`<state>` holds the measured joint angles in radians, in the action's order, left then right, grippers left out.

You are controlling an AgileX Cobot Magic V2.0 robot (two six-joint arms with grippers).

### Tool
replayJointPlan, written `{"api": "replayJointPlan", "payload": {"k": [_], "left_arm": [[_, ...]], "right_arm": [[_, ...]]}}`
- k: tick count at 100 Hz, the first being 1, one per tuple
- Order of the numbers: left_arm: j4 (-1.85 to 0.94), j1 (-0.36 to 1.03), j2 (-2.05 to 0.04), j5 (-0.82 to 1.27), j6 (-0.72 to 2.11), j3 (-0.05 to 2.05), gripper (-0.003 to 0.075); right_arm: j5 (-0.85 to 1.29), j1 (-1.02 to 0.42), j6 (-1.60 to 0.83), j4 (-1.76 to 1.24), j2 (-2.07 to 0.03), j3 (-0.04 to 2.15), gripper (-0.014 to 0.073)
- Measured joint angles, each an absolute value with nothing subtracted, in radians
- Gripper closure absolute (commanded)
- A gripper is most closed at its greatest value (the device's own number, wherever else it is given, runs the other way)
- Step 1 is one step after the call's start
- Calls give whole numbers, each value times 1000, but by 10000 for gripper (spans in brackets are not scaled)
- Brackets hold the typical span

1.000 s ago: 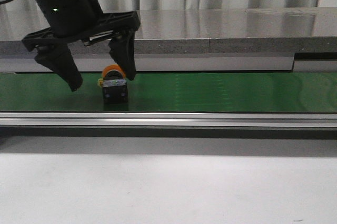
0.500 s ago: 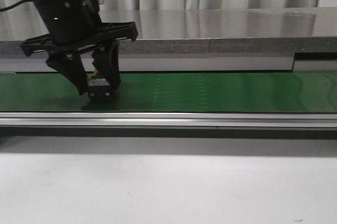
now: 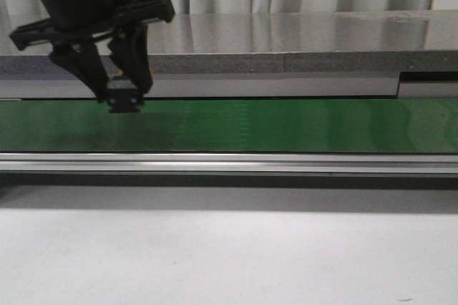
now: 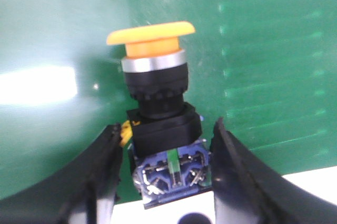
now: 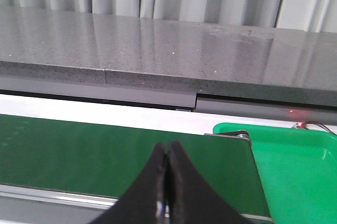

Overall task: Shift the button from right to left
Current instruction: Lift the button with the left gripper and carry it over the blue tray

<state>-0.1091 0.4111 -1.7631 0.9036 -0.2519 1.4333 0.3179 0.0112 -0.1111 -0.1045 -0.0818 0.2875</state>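
Observation:
My left gripper (image 3: 120,92) is shut on the button (image 3: 123,96) and holds it just above the far edge of the green belt (image 3: 286,124) at the left. In the left wrist view the button (image 4: 158,103) shows a yellow mushroom cap, silver ring, black body and blue terminal base, clamped between my two black fingers (image 4: 95,176). My right gripper (image 5: 167,153) is shut and empty, above the belt's right end (image 5: 105,155). The right arm is out of the front view.
A grey stone-like ledge (image 3: 300,40) runs behind the belt. A metal rail (image 3: 229,163) edges the belt's front, with a white table (image 3: 229,255) before it. A green tray (image 5: 295,166) sits past the belt's right end.
My left gripper closed on the button, lifted it off the belt and carried it further left. The right arm is not shown earlier.

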Motion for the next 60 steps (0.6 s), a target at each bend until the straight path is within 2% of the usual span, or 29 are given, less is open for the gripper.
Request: {"api": "replayJointPlan", "payload": {"k": [26,60], "left_arm": [[-87,204,-1645,959,-173,1433,640],[-78,-96,-1630,1034,72,1433,640]], "right_arm": [[318,11,-111,-105,-82,287,660],[318,11,-111,-105,-82,287,660]]}}
